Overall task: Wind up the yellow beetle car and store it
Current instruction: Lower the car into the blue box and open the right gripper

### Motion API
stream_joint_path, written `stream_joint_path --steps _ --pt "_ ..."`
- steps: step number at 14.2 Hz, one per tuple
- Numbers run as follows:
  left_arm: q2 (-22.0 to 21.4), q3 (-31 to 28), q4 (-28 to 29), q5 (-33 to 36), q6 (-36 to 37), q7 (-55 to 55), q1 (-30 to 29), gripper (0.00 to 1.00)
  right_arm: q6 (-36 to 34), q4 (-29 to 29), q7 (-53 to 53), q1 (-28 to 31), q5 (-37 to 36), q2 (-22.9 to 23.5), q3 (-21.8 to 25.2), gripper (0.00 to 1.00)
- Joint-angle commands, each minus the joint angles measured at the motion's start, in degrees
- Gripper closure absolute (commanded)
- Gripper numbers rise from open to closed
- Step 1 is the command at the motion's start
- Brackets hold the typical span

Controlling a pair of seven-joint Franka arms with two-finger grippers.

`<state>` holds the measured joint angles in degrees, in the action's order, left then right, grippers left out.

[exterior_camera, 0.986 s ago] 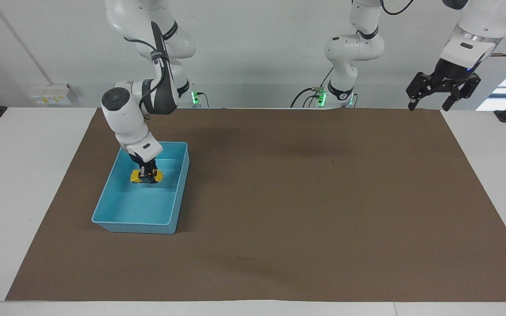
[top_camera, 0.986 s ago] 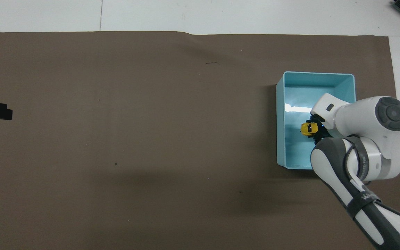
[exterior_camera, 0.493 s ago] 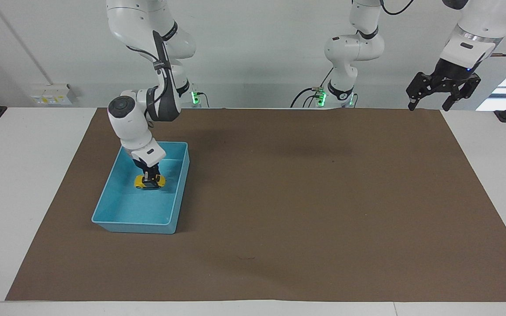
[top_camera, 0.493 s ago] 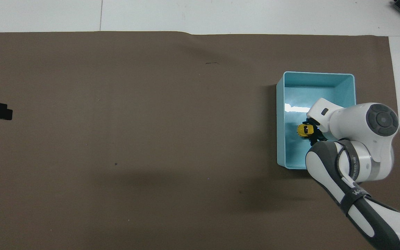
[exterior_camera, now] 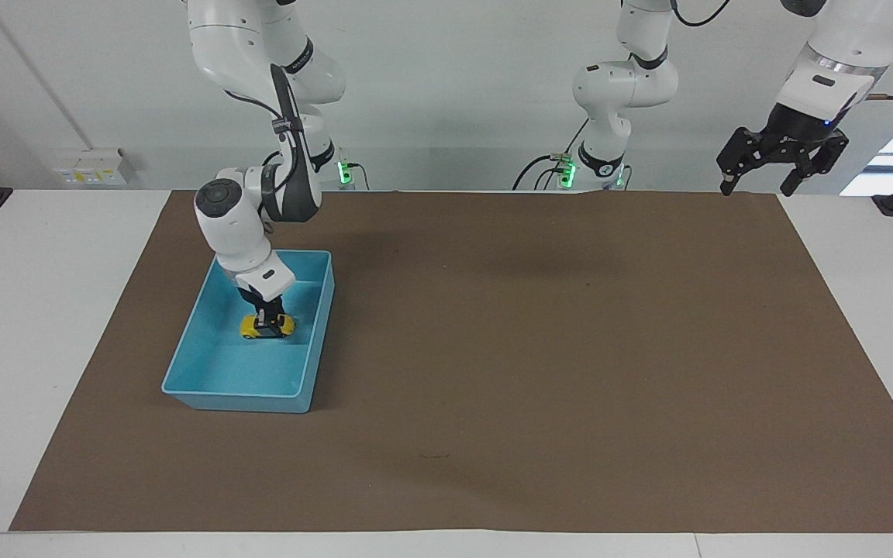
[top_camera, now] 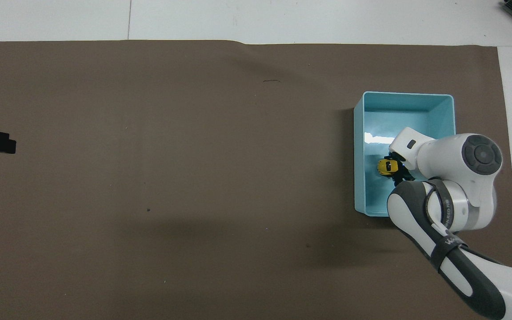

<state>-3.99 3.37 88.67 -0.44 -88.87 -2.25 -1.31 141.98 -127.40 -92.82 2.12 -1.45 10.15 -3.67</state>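
Storing, by the look of it: yellow beetle car [exterior_camera: 267, 327] down inside the light-blue bin [exterior_camera: 183, 364], low over or on the bin floor, roughly mid-bin and toward the wall nearer the desk's middle; whether the wheels actually touch the floor cannot be told from either view. Clamped across the roof and sides by the fingers [exterior_camera: 261, 315] of the right gripper [exterior_camera: 262, 318], drawn in narrow onto the small body, with the right arm coming down steeply into the bin from the robots' end. Seen from overhead, car [top_camera: 387, 166] poking out from under the wrist, gripper [top_camera: 394, 170] mostly hidden beneath the white housing, bin wall [top_camera: 358, 151] just beside.

Winding judged as done, since the toy is already in the container and only the letting-go remains. Next move probably calling for a last small lowering until the wheels sit flat, then parting the fingers without nudging the toy, then a straight lift clear of the rim. Worth minding: a wound spring could send the car rolling into a wall once freed, though the bin walls should keep it in.

Farther out, brown mat [exterior_camera: 539, 349] covering the desk [exterior_camera: 43, 310] under the bin. Left gripper [exterior_camera: 756, 184] waiting high over the mat's corner at the left arm's end, fingers spread wide, holding nothing.
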Motion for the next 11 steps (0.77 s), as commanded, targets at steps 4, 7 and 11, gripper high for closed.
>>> stream_joint_path --steps 4,7,11 --pt "-0.8 0.5 0.7 -0.8 0.6 0.1 -1.0 0.0 0.7 -0.2 -0.5 0.9 -0.7 -0.1 -0.4 0.24" --pt "-0.8 0.5 0.7 -0.8 0.6 0.1 -1.0 0.0 0.2 0.3 -0.5 0.8 -0.7 0.0 -0.4 0.15" --pt "-0.8 0.5 0.7 -0.8 0.6 0.1 -0.9 0.0 -5.1 3.5 -0.7 0.3 -0.5 -0.9 -0.5 0.13"
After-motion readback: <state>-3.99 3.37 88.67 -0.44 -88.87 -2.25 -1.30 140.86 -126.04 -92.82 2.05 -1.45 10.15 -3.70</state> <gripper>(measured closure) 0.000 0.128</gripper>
